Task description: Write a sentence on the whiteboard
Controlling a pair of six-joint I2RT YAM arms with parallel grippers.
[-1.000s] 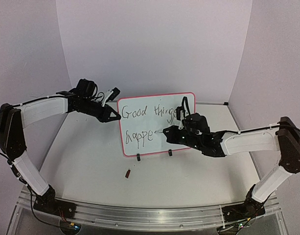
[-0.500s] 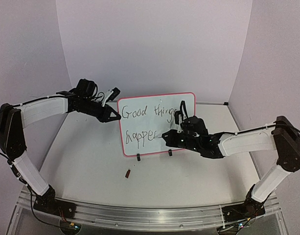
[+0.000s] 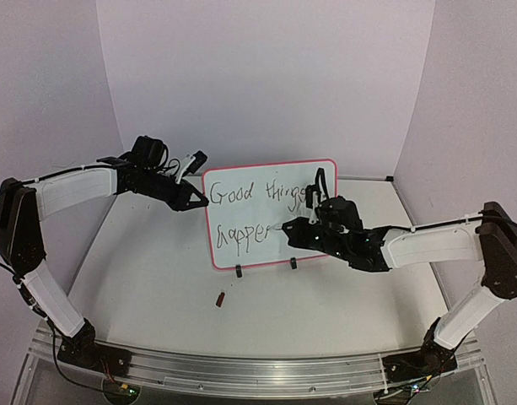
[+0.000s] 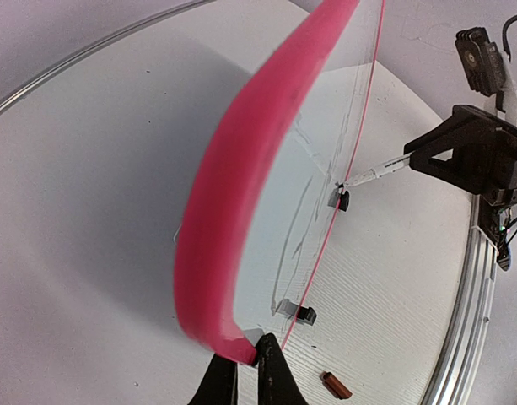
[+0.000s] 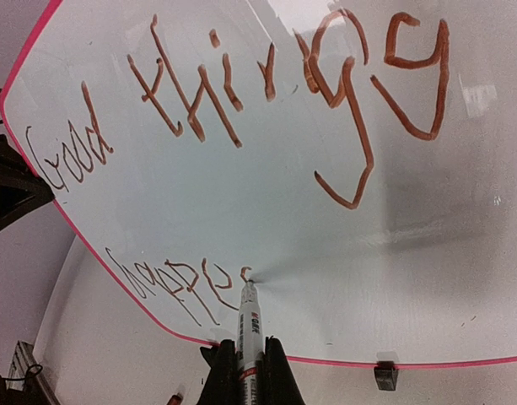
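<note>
The whiteboard (image 3: pixel 271 163), white with a thin pink frame, stands upright on two black clip feet (image 3: pixel 238 271) at mid-table. The sentence (image 3: pixel 233 196) reads "Good things" on top, with "happe" and a short fresh stroke below. My left gripper (image 3: pixel 199 201) is shut on the board's left edge; in the left wrist view the gripper (image 4: pixel 245 359) pinches the pink frame (image 4: pixel 241 169). My right gripper (image 3: pixel 293 226) is shut on a white marker (image 5: pixel 248 333). Its tip touches the whiteboard (image 5: pixel 393 278) just right of the lower line's last letter.
A small brown-red marker cap (image 3: pixel 220 298) lies on the table in front of the board, also seen as the cap (image 4: pixel 336 386) near the left fingers. White walls close in behind and to both sides.
The right gripper dipped slightly with the marker and came back up, leaving a new short stroke after "happe". The left arm and the board have not moved.
</note>
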